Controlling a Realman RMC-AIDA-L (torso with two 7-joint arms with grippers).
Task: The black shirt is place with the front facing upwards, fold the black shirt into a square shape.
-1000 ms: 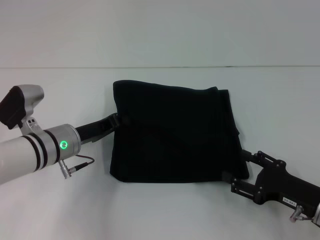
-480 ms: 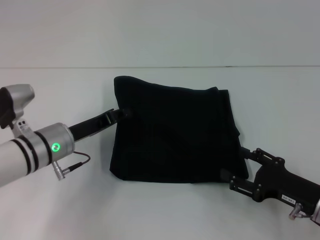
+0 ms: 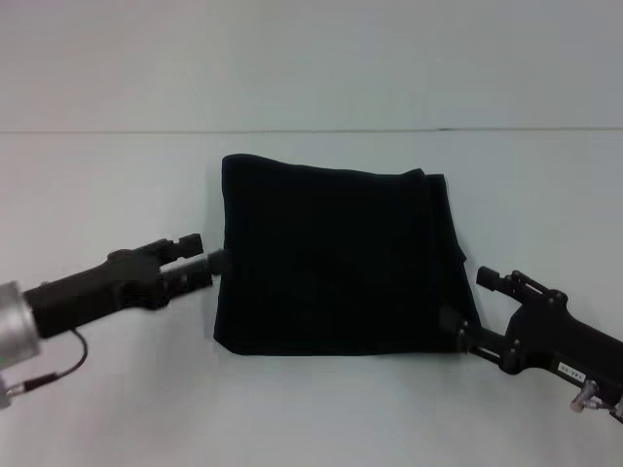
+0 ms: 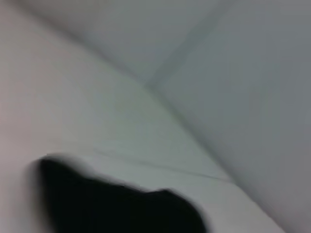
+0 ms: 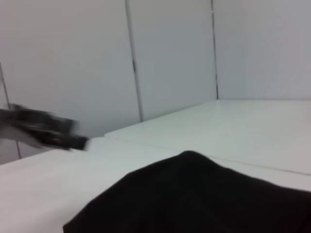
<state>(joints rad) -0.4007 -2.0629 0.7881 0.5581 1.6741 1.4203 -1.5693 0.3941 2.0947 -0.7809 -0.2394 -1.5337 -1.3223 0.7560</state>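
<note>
The black shirt [image 3: 336, 258] lies folded into a rough square in the middle of the white table, with only plain black fabric showing and no lettering. My left gripper [image 3: 202, 255] is open, beside the shirt's left edge, its tips raised well above the fabric and holding nothing. My right gripper [image 3: 469, 304] is open at the shirt's near right corner, one finger [image 3: 451, 323] above the fabric edge. The shirt also shows in the right wrist view [image 5: 204, 199] and, blurred, in the left wrist view [image 4: 121, 208]. The left gripper appears far off in the right wrist view [image 5: 46, 128].
The white table [image 3: 107, 175] runs to a back edge where it meets a pale wall [image 3: 311, 58]. A cable [image 3: 58, 365] hangs under my left arm. Nothing else lies on the table.
My left gripper has let go of the shirt's left edge and pulled back to the left and higher. The shirt's left side has settled flat. My right gripper has shifted slightly right.
</note>
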